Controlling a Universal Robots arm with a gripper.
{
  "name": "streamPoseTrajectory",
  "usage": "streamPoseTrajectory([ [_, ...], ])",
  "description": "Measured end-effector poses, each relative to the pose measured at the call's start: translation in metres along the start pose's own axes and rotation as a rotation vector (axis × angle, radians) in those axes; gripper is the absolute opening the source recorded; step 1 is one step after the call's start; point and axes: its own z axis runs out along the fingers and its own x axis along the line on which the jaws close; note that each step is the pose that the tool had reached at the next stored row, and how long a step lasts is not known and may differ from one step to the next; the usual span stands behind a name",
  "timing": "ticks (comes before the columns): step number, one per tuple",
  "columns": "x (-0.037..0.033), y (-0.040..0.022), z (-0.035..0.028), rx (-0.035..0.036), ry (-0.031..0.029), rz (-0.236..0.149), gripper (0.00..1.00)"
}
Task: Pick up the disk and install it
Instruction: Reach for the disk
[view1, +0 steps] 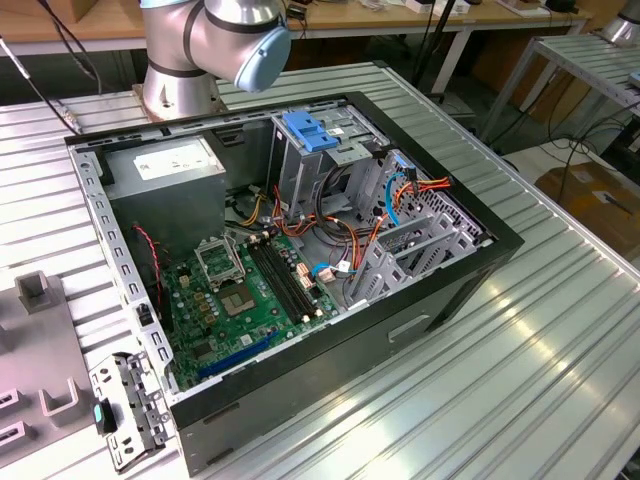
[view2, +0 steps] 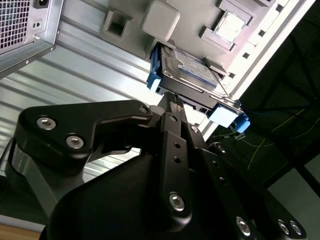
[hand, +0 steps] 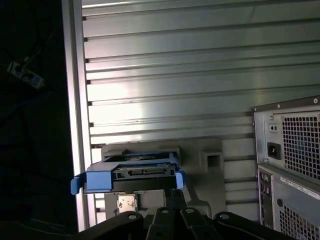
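Sitting in a slot of a grey holder (hand: 210, 160), the disk (hand: 132, 176) has its connector end turned up toward the tool (view2: 173, 100). A blue rail (view2: 227, 116) runs along each side of it. The holder rests on the ribbed metal tabletop (hand: 165, 75), close to the tabletop's edge. It is near the vented rear panel of the computer case (hand: 290, 145) but apart from it.

Tool state: narrow. In the second wrist view the fingers (view2: 169, 125) come almost to a point just at the disk's near edge, and nothing is visibly clamped between them. I cannot tell whether they touch the disk.

Exterior view: the case lies open on its side, with the motherboard exposed. The drive cage (view1: 310, 130) with the blue handle stands at the far side, below the arm (view1: 215, 35).

Step in hand, as I judge it, is the pick-up. To do it well:
- Centre the tool over the connector end, square to the disk's broad faces.
- Grip the metal body, not the springy blue rails.
- Draw the disk straight out along the slot so it does not bind in the holder.
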Motion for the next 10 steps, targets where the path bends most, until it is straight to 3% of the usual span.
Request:
streamPoseTrajectory([
  [5, 0.0090, -0.0006, 0.0003, 0.0000, 0.0001, 0.000, 0.11],
  [8, 0.0193, -0.0013, 0.0006, 0.0000, 0.0001, 0.000, 0.11],
  [10, 0.0227, -0.0016, 0.0008, 0.0000, 0.0000, 0.000, 0.11],
])
